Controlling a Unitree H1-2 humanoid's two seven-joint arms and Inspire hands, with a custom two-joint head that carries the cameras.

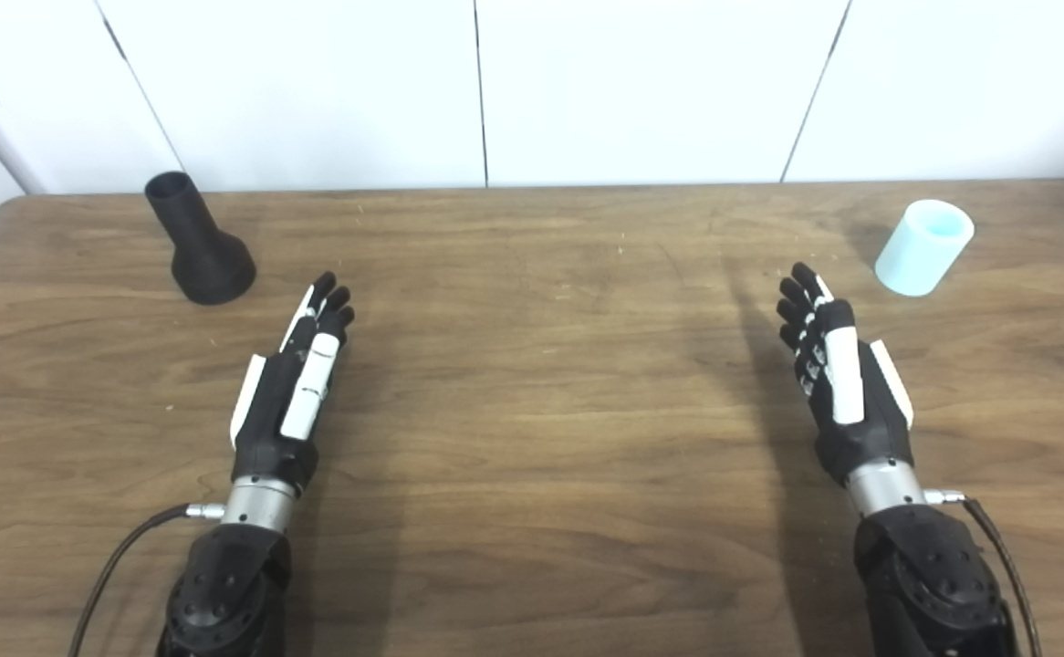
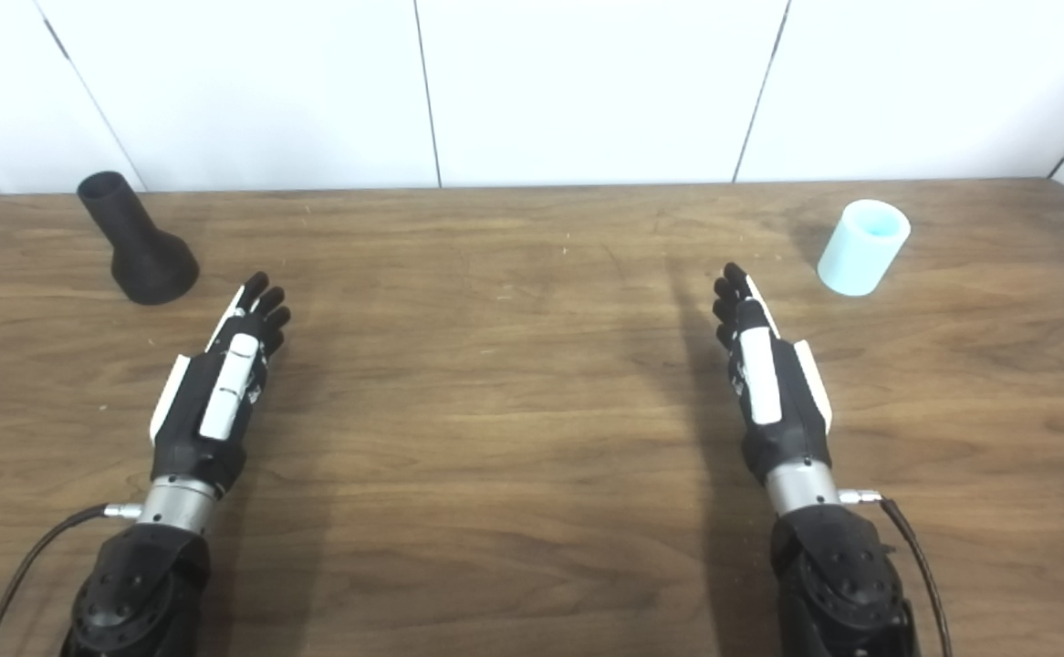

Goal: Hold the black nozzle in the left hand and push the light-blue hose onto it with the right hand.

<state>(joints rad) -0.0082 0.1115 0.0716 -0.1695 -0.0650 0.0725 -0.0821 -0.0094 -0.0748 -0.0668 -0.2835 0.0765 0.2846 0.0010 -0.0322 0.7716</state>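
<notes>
Left eye view. Stood upright at about ten o'clock on the wooden table: black nozzle, wide flared base down, narrow open neck leaning toward the far left corner. Stood at about two o'clock: light-blue hose, a short thick-walled sleeve, open end up, tilted slightly toward the right. Lay well apart, one near each far corner. Hovered low over the near table, edge-on: left hand, fingers stretched out straight, holding nothing, tips pointing toward twelve o'clock, nozzle near but apart at its eleven o'clock. Mirrored it: right hand, likewise spread flat and empty, hose near at its one o'clock, untouched.

Right eye view. Showed the same layout, shifted leftward: nozzle by the left edge, hose at two o'clock, left hand and right hand both extended and empty.

Judged from matte look and shape: nozzle probably rigid light plastic, not fragile, liable to tip if bumped at the neck. Best taken around the flared base or lower neck, leaving the narrow mouth free. Hose probably soft, light and rubbery, grippy rather than slick, apt to squash if pinched hard. Best wrapped around its middle with gentle pressure, so the bore stays round for pushing on.
</notes>
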